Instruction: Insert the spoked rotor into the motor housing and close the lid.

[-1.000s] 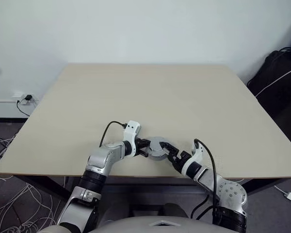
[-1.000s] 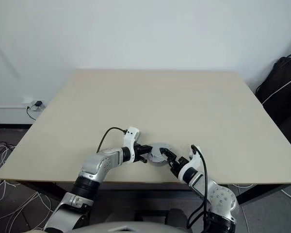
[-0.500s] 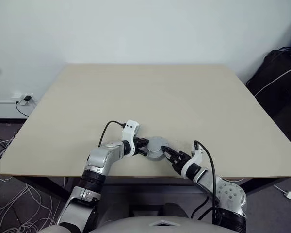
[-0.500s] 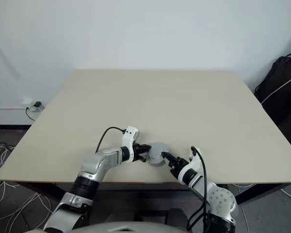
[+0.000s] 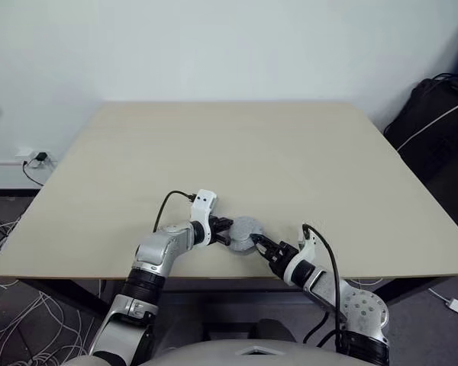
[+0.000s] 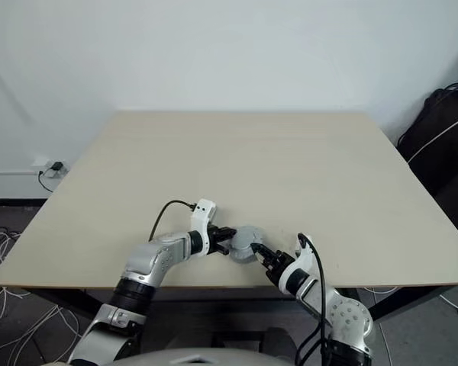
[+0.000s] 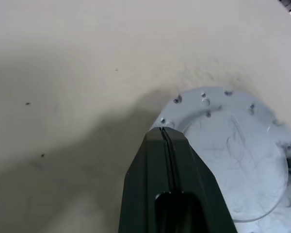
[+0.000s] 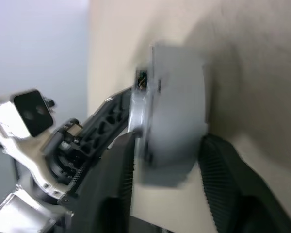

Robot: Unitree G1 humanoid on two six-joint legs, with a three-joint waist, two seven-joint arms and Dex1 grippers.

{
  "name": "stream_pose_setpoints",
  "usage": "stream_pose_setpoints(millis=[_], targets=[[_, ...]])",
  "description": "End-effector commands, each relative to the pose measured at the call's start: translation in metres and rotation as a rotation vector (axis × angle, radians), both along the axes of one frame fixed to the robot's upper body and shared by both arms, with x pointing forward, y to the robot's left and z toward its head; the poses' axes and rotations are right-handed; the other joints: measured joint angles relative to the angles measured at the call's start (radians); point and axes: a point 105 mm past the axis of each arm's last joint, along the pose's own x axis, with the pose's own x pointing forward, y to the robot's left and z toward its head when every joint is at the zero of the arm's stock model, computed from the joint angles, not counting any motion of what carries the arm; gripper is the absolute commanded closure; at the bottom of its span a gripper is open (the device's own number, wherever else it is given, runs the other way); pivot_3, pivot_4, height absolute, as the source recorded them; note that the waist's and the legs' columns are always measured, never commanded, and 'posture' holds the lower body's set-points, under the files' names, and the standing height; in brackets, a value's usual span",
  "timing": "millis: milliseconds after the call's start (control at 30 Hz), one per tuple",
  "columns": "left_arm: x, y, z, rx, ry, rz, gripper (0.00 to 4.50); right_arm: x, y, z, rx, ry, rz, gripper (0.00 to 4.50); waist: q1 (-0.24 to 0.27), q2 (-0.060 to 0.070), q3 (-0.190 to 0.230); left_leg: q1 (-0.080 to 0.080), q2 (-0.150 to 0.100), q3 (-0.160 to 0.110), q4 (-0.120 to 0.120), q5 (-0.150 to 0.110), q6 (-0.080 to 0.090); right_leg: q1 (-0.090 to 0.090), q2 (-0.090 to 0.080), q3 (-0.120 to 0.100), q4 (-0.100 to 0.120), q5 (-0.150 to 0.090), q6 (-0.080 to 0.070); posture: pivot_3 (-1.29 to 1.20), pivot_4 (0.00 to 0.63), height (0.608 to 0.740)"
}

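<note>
The right gripper (image 8: pixel 167 179) clamps the grey housing (image 5: pixel 246 230) while the left gripper (image 7: pixel 167 138) (fingers shut) only rests against its flange.

Lid (image 5: pixel 245 229) on table (image 5: pixel 237 152) near front edge, between grippers

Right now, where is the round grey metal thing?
The grey round part sits near the table's front edge, between the left end effector and right end effector.

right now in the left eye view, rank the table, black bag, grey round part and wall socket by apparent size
1. table
2. black bag, cut off by the picture's edge
3. grey round part
4. wall socket, though it is farther away
</note>
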Motion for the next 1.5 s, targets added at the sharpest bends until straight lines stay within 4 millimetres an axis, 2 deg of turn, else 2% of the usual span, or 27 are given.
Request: stream_pose_setpoints(millis=[33, 367, 467, 600, 767, 867, 967, 1133, 1200, 1300, 1400, 1500], targets=[[-0.013, -0.013, -0.01, -0.005, 0.057, -0.055, 4.5, 0.0, 0.017, 0.009, 0.015, -0.027, 0.079, 3.2, 0.0, 0.0, 0.0, 0.0, 0.0, 0.0, 0.0, 0.0, 0.0, 0.0, 0.0, 0.0, 0.0, 0.0, 0.0, 0.0, 0.0, 0.74], [-0.013, -0.013, -0.008, -0.005, 0.053, -0.055, 4.5, 0.0, 0.016, 0.006, 0.005, -0.017, 0.088, 3.2, 0.0, 0.0, 0.0, 0.001, 0.0, 0.0, 0.0, 0.0, 0.0, 0.001, 0.0, 0.0, 0.0, 0.0, 0.0, 0.0, 0.0, 0.74], [-0.007, -0.011, 0.002, -0.044, 0.011, -0.009, 4.5, 0.0, 0.017, 0.007, 0.011, -0.018, 0.076, 3.2, 0.0, 0.0, 0.0, 0.001, 0.0, 0.0, 0.0, 0.0, 0.0, 0.001, 0.0, 0.0, 0.0, 0.0, 0.001, 0.0, 0.0, 0.74], [0.01, 0.005, 0.021, -0.156, -0.107, 0.18, 4.5, 0.0, 0.015, 0.007, 0.024, -0.018, 0.052, 3.21, -0.004, -0.004, 0.005, 0.0, 0.0, 0.0, 0.0, 0.0, 0.0, 0.0, 0.0, 0.0, -0.001, 0.001, 0.002, 0.0, 0.0, 0.74], [0.011, 0.028, 0.033, -0.185, -0.202, 0.338, 4.5, -0.001, 0.012, 0.009, 0.045, -0.025, 0.025, 3.21, -0.006, -0.005, 0.006, -0.005, 0.001, 0.0, -0.002, 0.0, 0.0, -0.006, 0.0, 0.0, 0.0, 0.002, 0.004, 0.0, 0.0, 0.74], [0.004, 0.052, 0.034, -0.228, -0.218, 0.48, 4.5, 0.003, 0.01, 0.02, 0.087, -0.064, -0.01, 3.22, -0.006, -0.004, 0.006, -0.007, 0.001, 0.0, -0.003, 0.001, -0.001, -0.009, 0.0, 0.001, 0.001, 0.002, 0.004, 0.0, 0.0, 0.74], [-0.008, 0.064, 0.031, -0.339, -0.139, 0.554, 4.5, 0.008, 0.01, 0.033, 0.133, -0.11, -0.036, 3.22, -0.004, -0.003, 0.007, -0.01, 0.001, 0.0, -0.002, 0.001, -0.001, -0.011, 0.0, 0.001, 0.0, 0.002, 0.004, 0.0, 0.0, 0.74], [-0.038, 0.058, 0.027, -0.649, 0.076, 0.56, 4.5, 0.015, 0.015, 0.06, 0.228, -0.205, -0.042, 3.28, -0.001, -0.001, 0.01, -0.016, 0.0, 0.001, 0.0, 0.001, -0.001, -0.016, 0.0, -0.001, -0.001, 0.002, 0.004, 0.0, 0.0, 0.74], [-0.051, 0.047, 0.022, -0.702, 0.161, 0.515, 4.5, 0.018, 0.019, 0.071, 0.266, -0.246, -0.024, 3.28, -0.002, -0.001, 0.01, -0.016, 0.0, 0.0, -0.001, 0.001, -0.001, -0.016, 0.0, -0.001, -0.001, 0.002, 0.004, 0.0, 0.0, 0.74], [-0.06, 0.038, 0.022, -0.743, 0.207, 0.491, 4.5, 0.02, 0.024, 0.081, 0.29, -0.278, 0.005, 3.28, -0.002, -0.002, 0.011, -0.016, 0.0, 0.0, -0.001, 0.001, -0.001, -0.016, 0.0, -0.001, -0.002, 0.002, 0.004, 0.0, 0.0, 0.74], [-0.063, 0.035, 0.029, -0.864, 0.234, 0.504, 3.87, 0.023, 0.027, 0.087, 0.302, -0.291, 0.012, 3.28, -0.003, -0.002, 0.011, -0.016, 0.0, 0.0, 0.0, 0.001, -0.001, -0.016, 0.0, -0.001, -0.001, 0.001, 0.001, 0.0, 0.0, 0.74], [-0.062, 0.041, 0.043, -1.03, 0.22, 0.533, 2.88, 0.024, 0.03, 0.09, 0.303, -0.291, 0.023, 3.28, -0.003, -0.002, 0.011, -0.016, 0.0, 0.0, 0.0, 0.001, -0.001, -0.016, 0.0, -0.001, -0.001, -0.001, -0.001, 0.0, 0.0, 0.74]])
